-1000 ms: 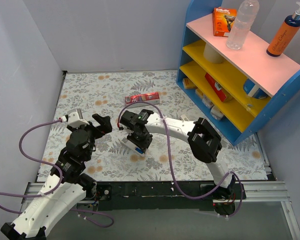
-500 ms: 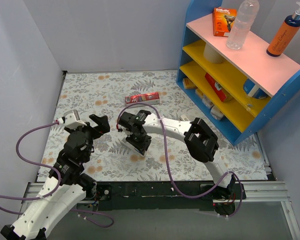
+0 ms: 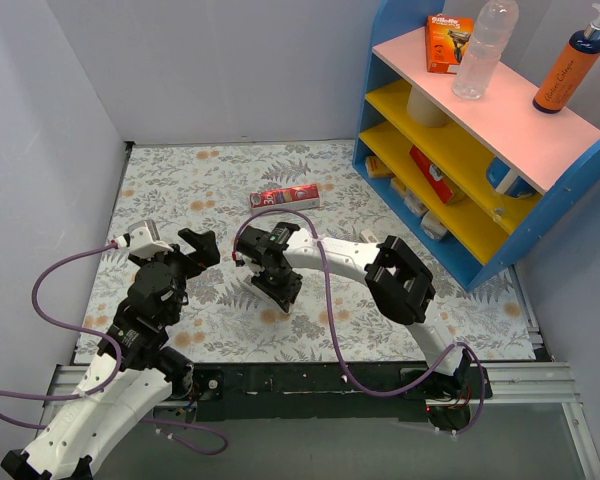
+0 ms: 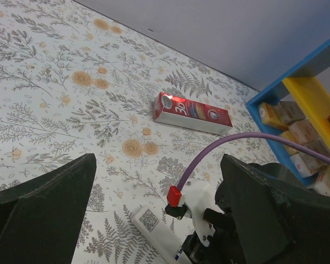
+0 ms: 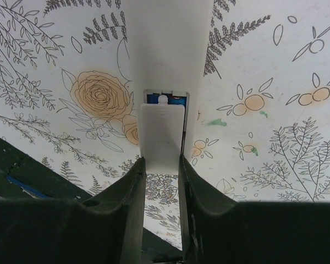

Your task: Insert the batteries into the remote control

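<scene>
Remote control [image 5: 168, 44], back-up on desk [image 5: 275, 66]: lid closing.
My right end effector [image 5: 161, 165], clenched on the battery cover [image 5: 161, 132], has shifted along it; blue battery [image 5: 154, 99] nearly hidden, loading apparently done. Left end effector [image 3: 202, 245] released.

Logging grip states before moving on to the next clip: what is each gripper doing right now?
Left gripper: open, holding nothing.
Right gripper: closed on the battery cover.

The floral table [image 3: 180, 170] carries a red carton [image 3: 285, 197] and the remote control [image 5: 165, 55].
</scene>
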Tool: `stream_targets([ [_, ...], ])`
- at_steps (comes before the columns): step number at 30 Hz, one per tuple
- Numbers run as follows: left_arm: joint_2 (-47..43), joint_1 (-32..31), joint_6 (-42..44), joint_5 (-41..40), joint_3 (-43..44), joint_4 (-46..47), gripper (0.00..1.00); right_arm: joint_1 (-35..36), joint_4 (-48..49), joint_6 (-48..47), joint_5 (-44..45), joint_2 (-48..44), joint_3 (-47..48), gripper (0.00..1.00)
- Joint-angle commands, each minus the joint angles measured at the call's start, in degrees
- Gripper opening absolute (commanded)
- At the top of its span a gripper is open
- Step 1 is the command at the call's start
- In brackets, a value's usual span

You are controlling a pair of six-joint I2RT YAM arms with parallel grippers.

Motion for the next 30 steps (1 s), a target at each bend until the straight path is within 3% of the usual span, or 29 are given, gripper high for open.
stream_targets([
  [1, -0.5, 0.2, 0.2, -0.6, -0.2, 0.2, 0.98, 0.4, -1.6, 0.2, 0.6, 0.6, 2.7, 0.25],
  [30, -0.6, 0.2, 0.7, 0.5, -0.3, 0.4, 0.98, 0.8, -2.7, 0.0, 0.5, 1.3, 3.8, 0.33],
])
